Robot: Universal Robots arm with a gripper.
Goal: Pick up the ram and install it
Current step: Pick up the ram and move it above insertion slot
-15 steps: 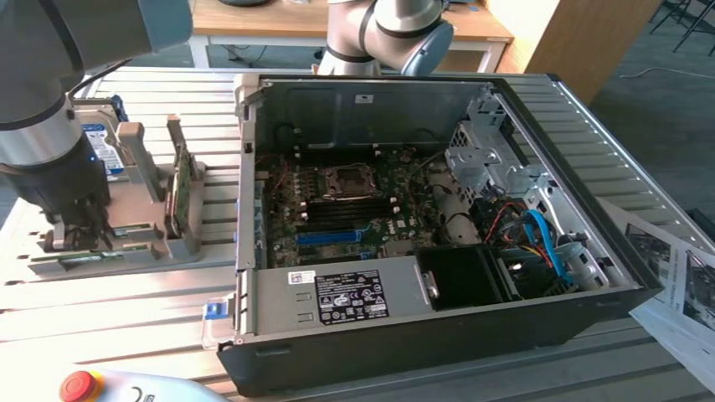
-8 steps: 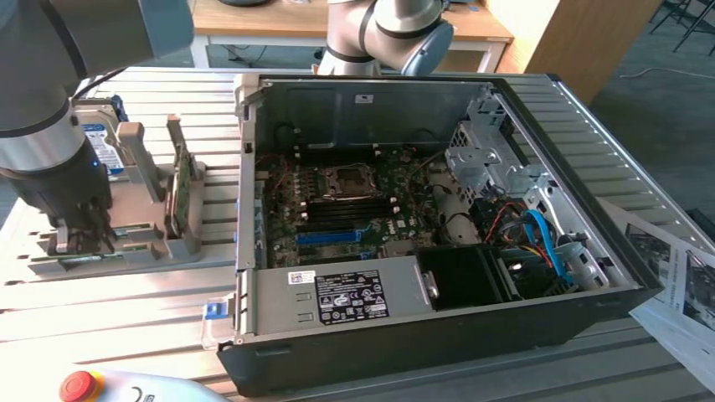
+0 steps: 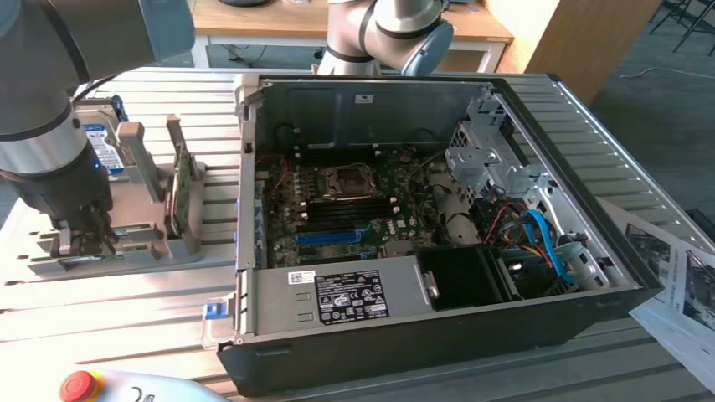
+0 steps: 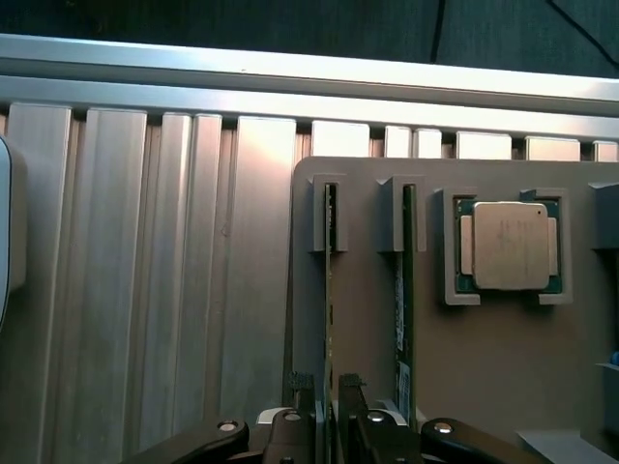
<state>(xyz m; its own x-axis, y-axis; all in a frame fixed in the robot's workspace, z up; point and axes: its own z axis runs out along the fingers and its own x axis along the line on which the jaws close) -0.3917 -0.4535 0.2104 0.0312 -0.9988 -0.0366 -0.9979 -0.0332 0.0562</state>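
Two slim green ram sticks stand on edge in slots of a grey holder. One ram runs between the fingers of my gripper, which is open with a small gap on each side of the stick. The other ram stands parallel beside it. In the exterior view my gripper reaches down onto the holder at that view's left, beside the open computer case. The motherboard lies inside the case.
A processor chip sits in a recess of the holder. A hard drive and a green expansion card stand upright in the holder. A red stop button is at the near edge. Papers lie at the right.
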